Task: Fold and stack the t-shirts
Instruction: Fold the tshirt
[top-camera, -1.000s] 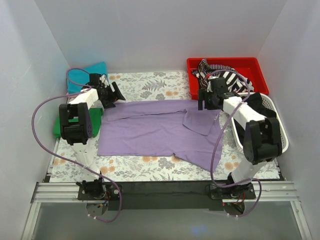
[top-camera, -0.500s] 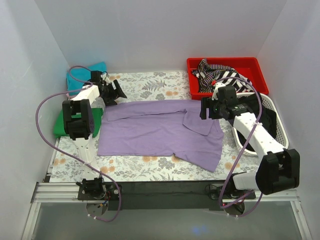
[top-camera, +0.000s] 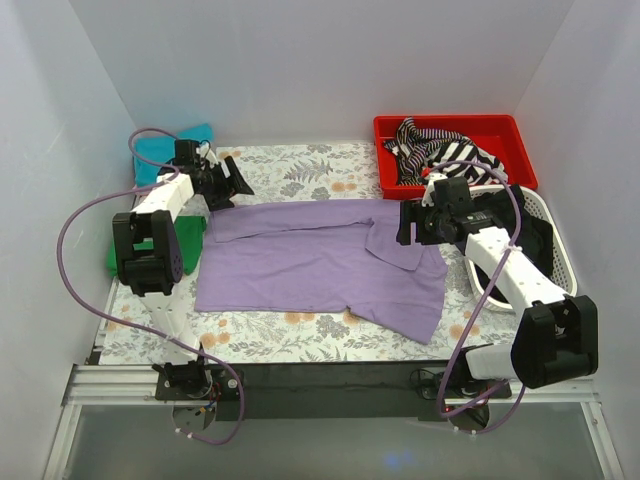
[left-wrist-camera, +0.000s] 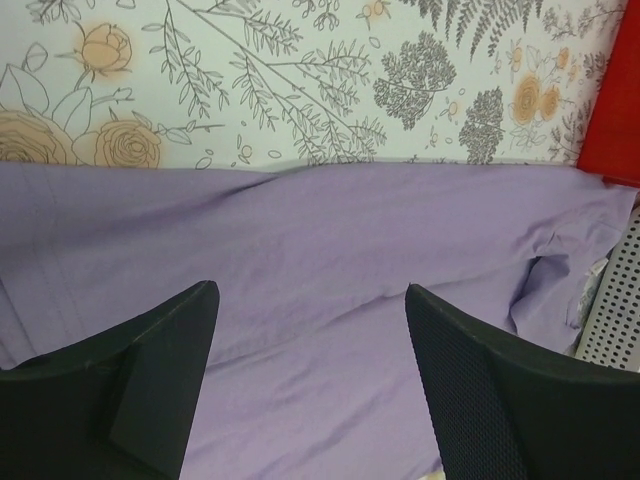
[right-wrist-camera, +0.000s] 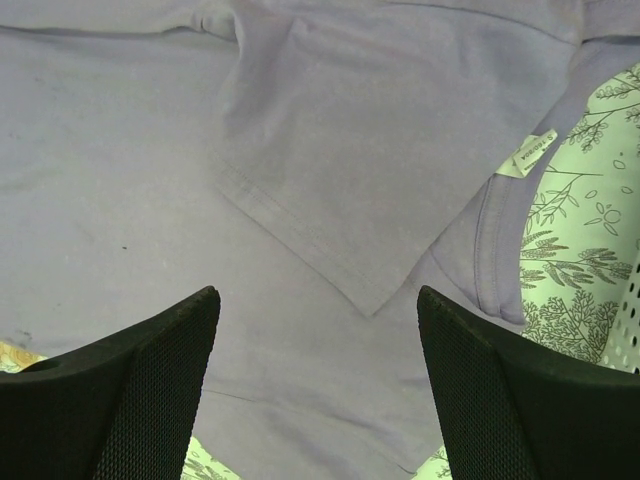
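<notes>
While the lavender t-shirt is lying unmoved, spread flat at the centre of the table, I am seeing the left gripper hovering, jaws apart, at its 10 o'clock corner. The right gripper, also spread wide, is edging toward 6 o'clock over the folded sleeve.

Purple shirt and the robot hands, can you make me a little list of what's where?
purple shirt: spread on the flowery table, one sleeve folded in
left hand: open, empty, near the shirt's far left corner
right hand: open, empty, over the folded sleeve
folded shirts: teal shirt and green shirt, at the left edge
red bin: holds striped cloth
white basket: right of the purple shirt
</notes>
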